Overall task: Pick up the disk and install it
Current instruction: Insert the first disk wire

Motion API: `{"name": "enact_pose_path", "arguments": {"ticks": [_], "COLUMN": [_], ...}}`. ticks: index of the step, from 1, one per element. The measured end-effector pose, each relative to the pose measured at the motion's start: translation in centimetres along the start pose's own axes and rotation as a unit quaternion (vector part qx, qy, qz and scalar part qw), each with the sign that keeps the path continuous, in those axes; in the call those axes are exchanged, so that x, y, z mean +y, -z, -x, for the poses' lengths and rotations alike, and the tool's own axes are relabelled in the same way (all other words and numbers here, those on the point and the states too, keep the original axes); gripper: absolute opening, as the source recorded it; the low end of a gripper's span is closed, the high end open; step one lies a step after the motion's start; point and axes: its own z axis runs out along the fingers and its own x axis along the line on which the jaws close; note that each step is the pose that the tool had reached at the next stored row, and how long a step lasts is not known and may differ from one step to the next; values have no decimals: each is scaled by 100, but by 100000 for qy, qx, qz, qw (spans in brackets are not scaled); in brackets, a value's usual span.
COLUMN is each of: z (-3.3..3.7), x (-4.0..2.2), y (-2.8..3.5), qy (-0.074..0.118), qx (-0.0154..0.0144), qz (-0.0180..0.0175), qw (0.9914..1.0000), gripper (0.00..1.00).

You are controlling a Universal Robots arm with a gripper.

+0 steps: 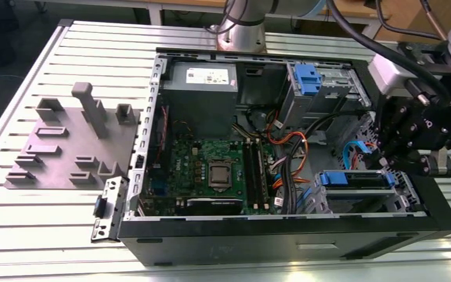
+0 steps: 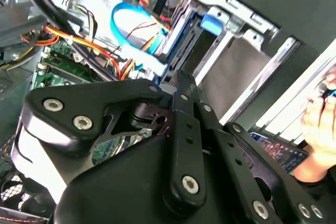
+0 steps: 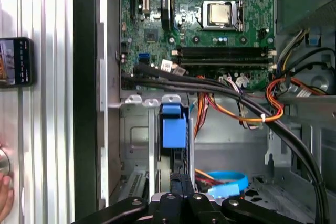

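Disk (image 1: 356, 180) seated in lower bay; fingers (image 1: 410, 161) just above, gripper shut.

Only "DELL" on the motherboard can be read. The white sticker (image 1: 202, 74) on the grey power box (image 1: 200, 82), at 11 o'clock in the case (image 1: 288, 238), is illegible.

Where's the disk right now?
The disk sits in the drive bay in the open computer case's corner, at the exterior view's lower right, to the right of the motherboard and orange cables.
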Motion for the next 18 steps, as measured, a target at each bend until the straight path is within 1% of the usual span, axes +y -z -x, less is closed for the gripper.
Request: {"name": "enact_pose_path", "arguments": {"ticks": [2, 7, 8, 18], "z": [1, 3, 4, 4], "x": [-40, -116, -123, -128], "y": [0, 0, 0, 0], "qy": [1, 1, 2, 1], "qx": [-2, -1, 0, 0], "qz": [2, 6, 8, 10], "qw": [100000, 100000, 100000, 100000], "gripper": [11, 11, 11, 11]}}
